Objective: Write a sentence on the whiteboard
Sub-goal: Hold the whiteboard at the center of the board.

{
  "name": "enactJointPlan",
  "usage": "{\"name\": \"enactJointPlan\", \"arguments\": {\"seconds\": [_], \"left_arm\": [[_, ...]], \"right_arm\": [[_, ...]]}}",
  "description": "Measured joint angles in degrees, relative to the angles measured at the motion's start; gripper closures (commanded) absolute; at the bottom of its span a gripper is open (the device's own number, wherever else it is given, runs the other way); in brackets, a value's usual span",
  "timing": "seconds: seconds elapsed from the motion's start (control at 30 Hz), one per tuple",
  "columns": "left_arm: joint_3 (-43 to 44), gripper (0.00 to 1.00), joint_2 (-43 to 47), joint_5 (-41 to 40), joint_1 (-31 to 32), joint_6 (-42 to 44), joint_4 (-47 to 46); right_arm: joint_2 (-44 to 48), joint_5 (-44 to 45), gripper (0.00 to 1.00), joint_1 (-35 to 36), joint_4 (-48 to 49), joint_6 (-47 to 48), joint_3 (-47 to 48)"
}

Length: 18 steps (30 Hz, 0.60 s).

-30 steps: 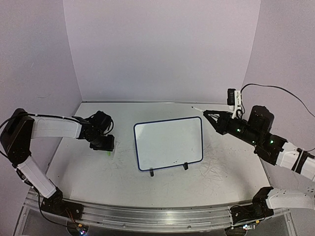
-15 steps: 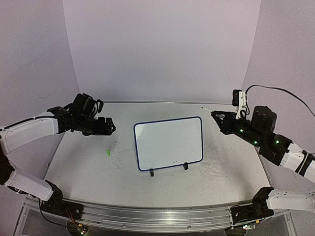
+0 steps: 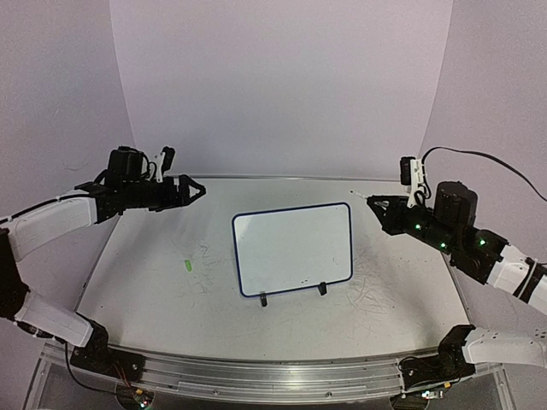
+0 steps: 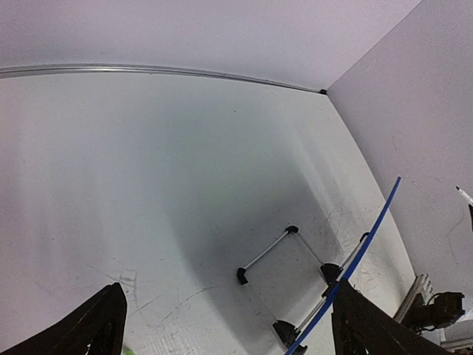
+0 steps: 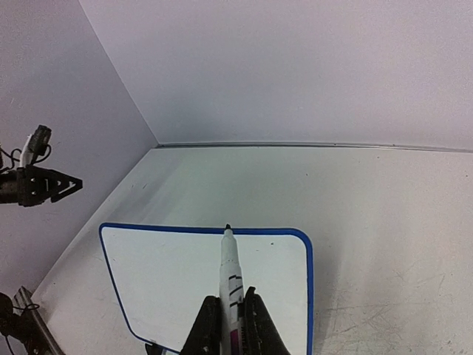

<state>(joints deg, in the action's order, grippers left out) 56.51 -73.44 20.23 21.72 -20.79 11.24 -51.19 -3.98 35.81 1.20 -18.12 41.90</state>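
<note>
The whiteboard [image 3: 293,250] stands tilted on two black feet at the table's middle. Its face is blank; no green sentence shows on it. My right gripper [image 3: 382,210] is shut on a white marker [image 3: 366,199], uncapped, tip pointing left just past the board's far right corner. In the right wrist view the marker [image 5: 230,270] sticks out of my gripper [image 5: 230,307] over the board [image 5: 162,281]. My left gripper [image 3: 197,190] is open and empty, raised at the back left. The left wrist view [image 4: 229,333] shows the board's blue rim [image 4: 369,244] edge-on.
A small green marker cap [image 3: 186,265] lies on the tabletop left of the board. Faint grey scribbles mark the table [image 3: 385,290] right of the board. Lilac walls close in the back and both sides.
My left gripper has risen from the green cap on the table and swung up and back to the left, leaving the cap lying there. The right gripper with the marker has barely shifted.
</note>
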Motion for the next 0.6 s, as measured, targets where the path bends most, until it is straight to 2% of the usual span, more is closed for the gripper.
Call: {"name": "enactJointPlan", "arguments": {"seconds": [0.2,0.37,0.6], "left_arm": [[-0.5,0.08,-11.9,12.8,-0.8,-2.9,-8.6],[0.5,0.1,-15.0,18.5,-0.8,-3.2,-10.3],[2.1,0.31,-17.4,26.4,-0.8,0.2,-13.3]], "right_arm": [[-2.8,-3.1,1.0,0.2,0.0,0.5,0.8],[-4.9,-4.6,1.0,1.4,0.7,0.9,1.9],[-12.9,-2.3,1.0,8.4,1.3,2.7,7.7]]}}
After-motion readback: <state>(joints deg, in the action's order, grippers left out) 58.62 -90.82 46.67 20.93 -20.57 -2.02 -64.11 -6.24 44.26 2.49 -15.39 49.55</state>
